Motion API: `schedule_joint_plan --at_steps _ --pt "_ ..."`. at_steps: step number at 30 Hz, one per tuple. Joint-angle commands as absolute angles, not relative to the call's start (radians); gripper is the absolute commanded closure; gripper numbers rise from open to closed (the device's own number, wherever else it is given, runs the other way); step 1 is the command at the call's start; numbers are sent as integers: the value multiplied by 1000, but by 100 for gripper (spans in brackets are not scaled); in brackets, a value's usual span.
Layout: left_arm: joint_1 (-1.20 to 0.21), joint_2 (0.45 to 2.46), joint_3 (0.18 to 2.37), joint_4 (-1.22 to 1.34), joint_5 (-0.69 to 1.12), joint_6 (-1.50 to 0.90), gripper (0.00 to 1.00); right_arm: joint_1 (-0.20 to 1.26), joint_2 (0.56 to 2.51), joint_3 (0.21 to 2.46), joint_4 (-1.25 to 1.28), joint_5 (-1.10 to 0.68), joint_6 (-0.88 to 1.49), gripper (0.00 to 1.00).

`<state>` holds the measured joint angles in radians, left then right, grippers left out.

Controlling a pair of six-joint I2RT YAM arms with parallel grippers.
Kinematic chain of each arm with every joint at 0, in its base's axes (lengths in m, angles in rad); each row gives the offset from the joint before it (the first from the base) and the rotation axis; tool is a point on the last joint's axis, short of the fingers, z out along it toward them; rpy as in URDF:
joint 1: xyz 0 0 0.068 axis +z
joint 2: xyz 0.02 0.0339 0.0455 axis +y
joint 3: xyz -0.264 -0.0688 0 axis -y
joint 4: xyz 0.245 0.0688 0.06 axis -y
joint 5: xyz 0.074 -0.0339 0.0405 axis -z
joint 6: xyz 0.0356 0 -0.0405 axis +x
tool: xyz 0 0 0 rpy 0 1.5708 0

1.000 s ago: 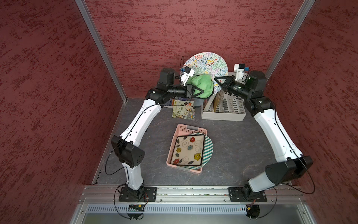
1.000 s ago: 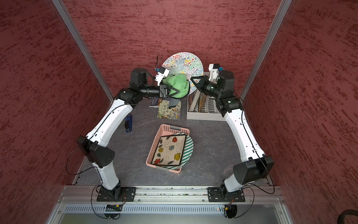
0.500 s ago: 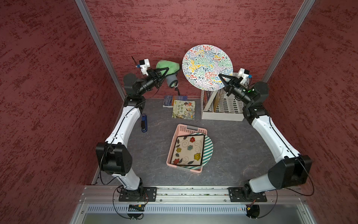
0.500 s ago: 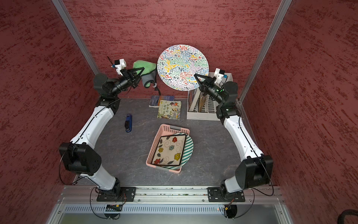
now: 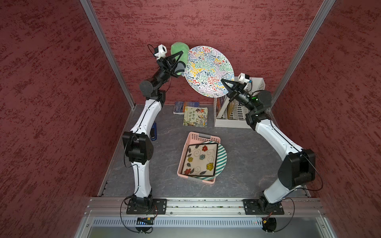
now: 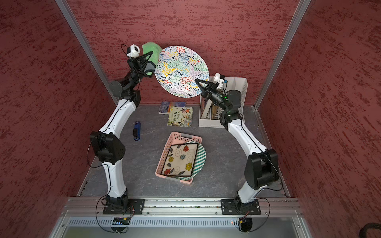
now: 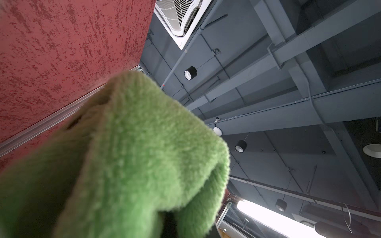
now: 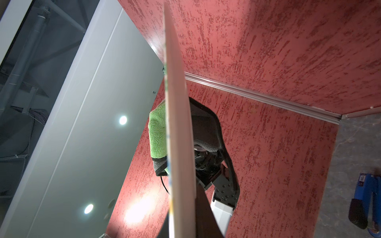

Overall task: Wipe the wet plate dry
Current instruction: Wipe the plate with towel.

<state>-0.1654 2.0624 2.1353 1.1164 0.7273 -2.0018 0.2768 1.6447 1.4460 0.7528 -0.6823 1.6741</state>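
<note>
A round plate (image 5: 208, 71) (image 6: 181, 71) with colourful squiggles is held up in the air, its face tilted toward both top views. My right gripper (image 5: 223, 81) (image 6: 196, 81) is shut on its lower right rim. The right wrist view shows the plate (image 8: 179, 123) edge-on. My left gripper (image 5: 179, 56) (image 6: 150, 56) is shut on a green cloth (image 5: 179, 48) (image 6: 150, 47) with a grey back, raised at the plate's upper left rim. Whether cloth and plate touch I cannot tell. The cloth (image 7: 134, 154) hides the left jaws in the left wrist view.
On the grey table a pink basket (image 5: 203, 136) holds a square flowered plate (image 5: 200, 161) on a green-striped plate (image 5: 222, 158). Books (image 5: 195, 116) and a white file rack (image 5: 228, 121) lie at the back. A blue stapler (image 6: 136, 130) lies by the left arm.
The cloth left the plate's face as the left arm swung out to the left, then came back to the upper left rim. The right arm tilted the plate.
</note>
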Motion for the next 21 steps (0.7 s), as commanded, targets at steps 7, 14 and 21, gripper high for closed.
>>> schedule_joint_plan --at_steps 7,14,21 --pt "-236 2082 2050 1303 557 -2117 100 410 1632 1516 953 -688 1628 100" --pt "-140 1868 1691 1257 583 -2004 100 364 1555 1467 964 -599 1541 100" --pt "-144 1944 1796 1240 601 -2095 100 395 1611 1483 1058 -592 1545 100"
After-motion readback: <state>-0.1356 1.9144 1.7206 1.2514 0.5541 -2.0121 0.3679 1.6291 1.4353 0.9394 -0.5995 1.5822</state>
